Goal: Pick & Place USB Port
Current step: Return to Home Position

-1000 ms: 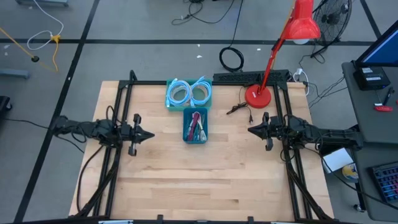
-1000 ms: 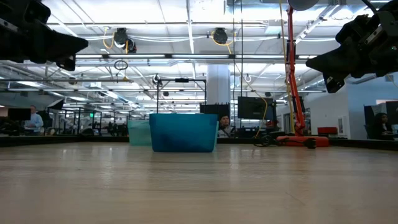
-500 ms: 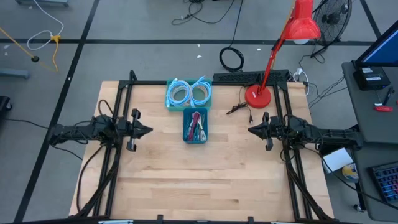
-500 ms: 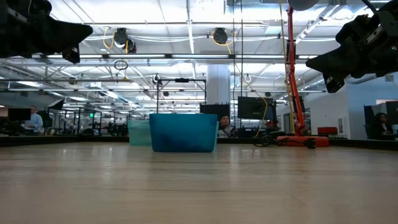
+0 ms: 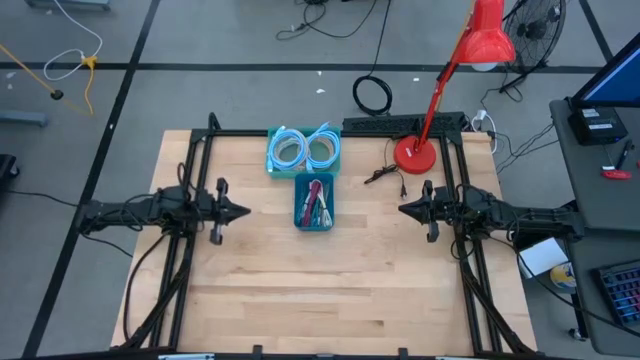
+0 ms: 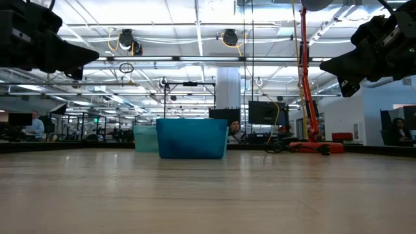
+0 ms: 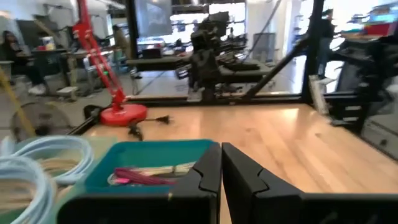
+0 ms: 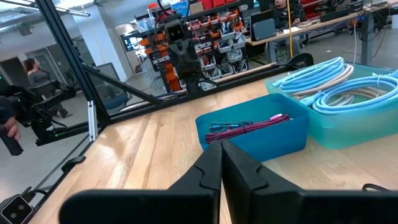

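A small dark-blue bin [image 5: 314,203] stands mid-table holding pink and red cables [image 8: 249,126]; it also shows in the low view [image 6: 192,138] and the left wrist view [image 7: 155,158]. Behind it a light-blue bin [image 5: 303,151] holds coiled pale-blue cables [image 8: 336,87]. My left gripper [image 5: 243,211] hovers above the table left of the dark-blue bin, shut and empty [image 7: 221,167]. My right gripper [image 5: 403,209] hovers to the bin's right, shut and empty [image 8: 221,158]. I cannot single out a USB port.
A red desk lamp's base [image 5: 413,154] stands at the far right of the table, with a loose black cable [image 5: 383,175] lying beside it. Black frame rails [image 5: 195,170] run along both sides of the table. Bare wood [image 5: 320,290] lies between the bins and the near edge.
My left gripper has bobbed in the air left of the dark-blue bin: it rose a little, then dipped again, ending slightly lower than before. It stayed shut. The right arm and both bins have kept still.
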### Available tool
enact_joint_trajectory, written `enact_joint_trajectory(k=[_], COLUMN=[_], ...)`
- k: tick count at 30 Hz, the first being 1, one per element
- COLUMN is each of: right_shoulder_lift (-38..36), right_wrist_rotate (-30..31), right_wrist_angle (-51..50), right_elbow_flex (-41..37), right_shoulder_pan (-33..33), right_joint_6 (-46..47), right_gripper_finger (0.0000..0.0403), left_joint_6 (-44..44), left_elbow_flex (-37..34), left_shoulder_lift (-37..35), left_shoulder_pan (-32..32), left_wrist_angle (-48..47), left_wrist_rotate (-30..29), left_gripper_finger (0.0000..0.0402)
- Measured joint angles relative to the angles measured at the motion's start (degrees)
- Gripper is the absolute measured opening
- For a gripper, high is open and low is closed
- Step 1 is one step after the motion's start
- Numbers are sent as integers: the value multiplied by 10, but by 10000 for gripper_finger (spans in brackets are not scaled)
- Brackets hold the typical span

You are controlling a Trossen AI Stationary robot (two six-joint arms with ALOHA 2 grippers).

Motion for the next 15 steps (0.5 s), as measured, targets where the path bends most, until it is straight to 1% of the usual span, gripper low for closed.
enact_joint_trajectory(k=[4, 9, 15], right_shoulder_lift=[0, 0, 0], right_wrist_rotate=[0, 0, 0], right_wrist_angle=[0, 0, 0], right_elbow_flex=[0, 0, 0], right_shoulder_pan=[0, 0, 0], right_joint_6=[0, 0, 0], right_gripper_finger=[0, 0, 0], left_joint_6=[1, 2, 0], left_elbow_flex=[1, 1, 1], left_shoulder_lift=[1, 1, 1], left_shoulder_pan=[0, 0, 0], left_wrist_angle=[-2, -3, -3], left_wrist_rotate=[-22, -23, -25], left_gripper_finger=[13, 3, 21])
